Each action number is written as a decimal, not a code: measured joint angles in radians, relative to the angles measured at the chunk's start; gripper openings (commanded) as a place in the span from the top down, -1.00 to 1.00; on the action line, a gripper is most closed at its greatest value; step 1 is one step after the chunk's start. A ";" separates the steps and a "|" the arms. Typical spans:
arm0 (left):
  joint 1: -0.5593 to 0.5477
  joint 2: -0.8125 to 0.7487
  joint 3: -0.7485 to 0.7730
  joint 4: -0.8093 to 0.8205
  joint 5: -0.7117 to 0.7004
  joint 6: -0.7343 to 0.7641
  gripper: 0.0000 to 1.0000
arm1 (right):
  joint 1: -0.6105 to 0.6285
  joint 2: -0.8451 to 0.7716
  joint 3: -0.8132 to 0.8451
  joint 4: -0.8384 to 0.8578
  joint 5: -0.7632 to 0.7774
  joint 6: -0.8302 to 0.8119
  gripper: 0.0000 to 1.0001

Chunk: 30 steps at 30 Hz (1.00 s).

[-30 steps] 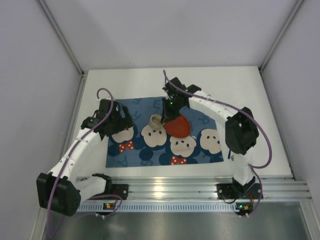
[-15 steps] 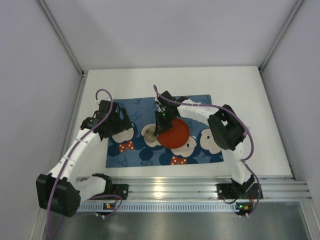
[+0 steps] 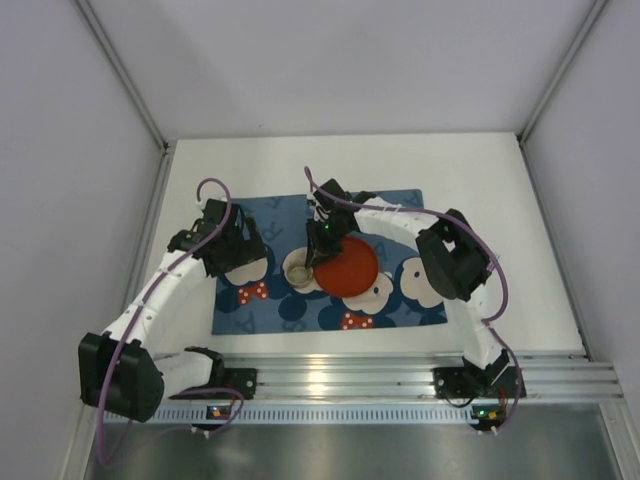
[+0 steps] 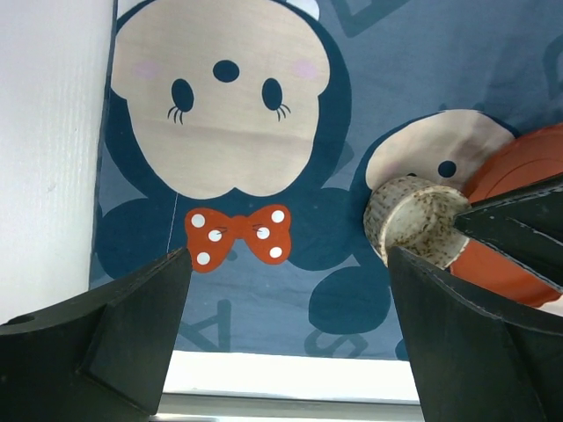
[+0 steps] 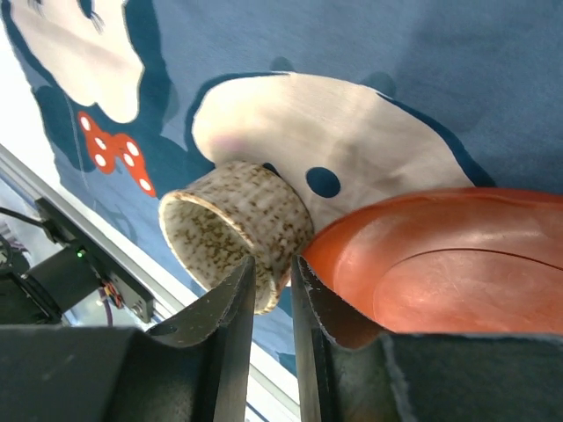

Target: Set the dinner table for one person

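The white dinner table (image 3: 480,180) carries a blue mouse-printed placemat (image 3: 260,310). A red plate (image 3: 350,266) lies on the placemat near its middle, and it also shows in the right wrist view (image 5: 440,264). A speckled beige cup (image 3: 298,272) sits just left of the plate. My right gripper (image 5: 273,264) is slightly open around the cup's wall (image 5: 237,220), one finger inside the rim and one outside, next to the plate's edge. My left gripper (image 4: 290,343) is open and empty over the placemat's left part, with the cup (image 4: 413,220) ahead to its right.
Grey walls enclose the table on the left, back and right. An aluminium rail (image 3: 400,375) runs along the near edge by the arm bases. White tabletop shows behind and to the right of the placemat.
My right gripper has moved toward the near left with the cup. The red plate has shifted nearer and now shows as a fuller disc. My left arm has barely moved.
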 measured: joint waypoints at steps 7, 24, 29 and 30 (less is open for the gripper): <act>0.000 0.042 0.001 0.002 0.003 0.003 -0.97 | 0.001 -0.001 0.019 -0.005 0.000 -0.008 0.51; 0.000 0.055 0.003 0.009 0.008 0.012 -0.97 | 0.003 -0.001 0.071 -0.060 -0.004 -0.026 1.00; 0.000 0.055 0.006 0.008 0.006 0.017 -0.97 | -0.005 -0.001 0.157 -0.079 -0.014 -0.026 1.00; 0.000 0.055 0.010 0.008 0.006 0.019 -0.97 | -0.011 -0.002 0.178 -0.081 -0.019 -0.025 1.00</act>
